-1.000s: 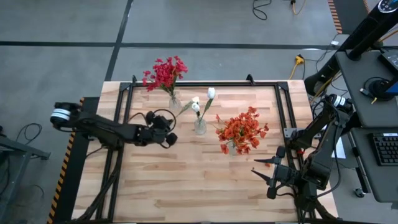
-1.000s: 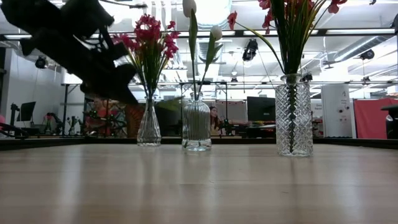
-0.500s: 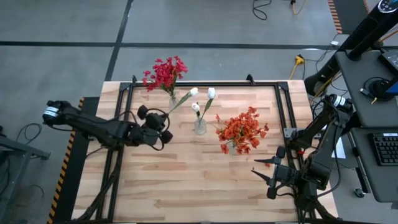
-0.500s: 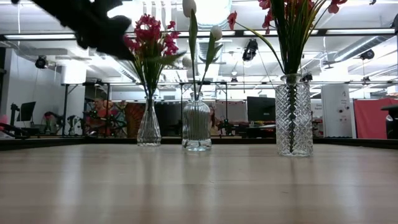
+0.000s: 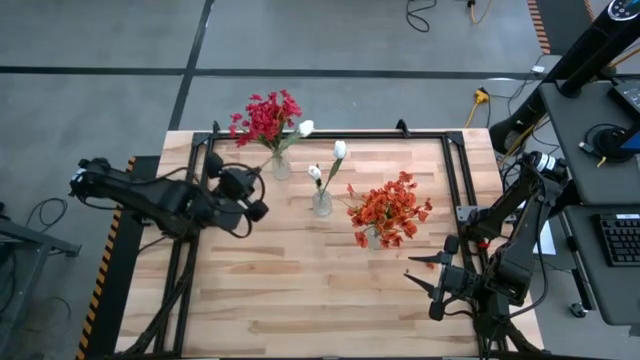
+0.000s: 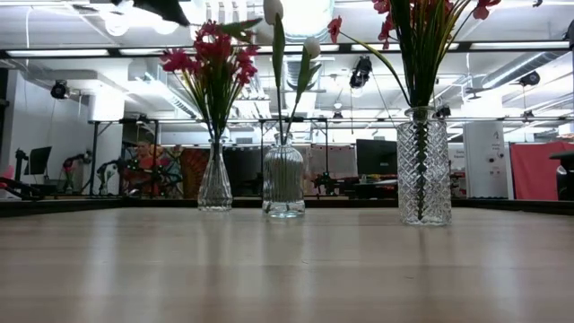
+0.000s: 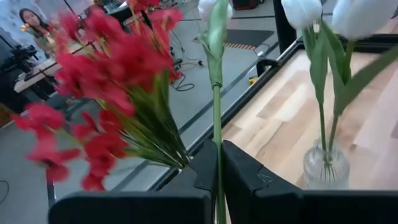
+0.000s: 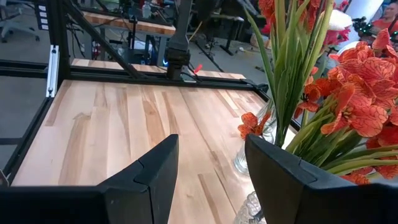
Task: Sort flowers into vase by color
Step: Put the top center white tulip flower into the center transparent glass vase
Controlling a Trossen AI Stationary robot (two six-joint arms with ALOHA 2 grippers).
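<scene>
The left gripper (image 5: 252, 192) is clamped tight on the green stalk of a white flower (image 5: 305, 128), and over the last second it has lifted that stem up from the worktop, left of the middle vase (image 5: 321, 203). The bud now hangs beside the crimson flowers (image 5: 266, 117), well above the worktop (image 5: 300, 290), with the stalk slanting down to the gripper. In the left wrist view the stalk runs straight up between the closed fingers (image 7: 245, 177). So one white stem is off the worktop and in the air; I judge it is mid-transfer and still needs a place.

Two white buds (image 5: 339, 149) are in the middle vase. Just right of that vase stands the orange-red bunch (image 5: 390, 211) in its cut-glass vase (image 6: 423, 166). The crimson heads crowd the raised bud and could snag it.

Farther right, at the worktop's near corner, the right gripper (image 5: 428, 283) waits half open, holding nothing.
</scene>
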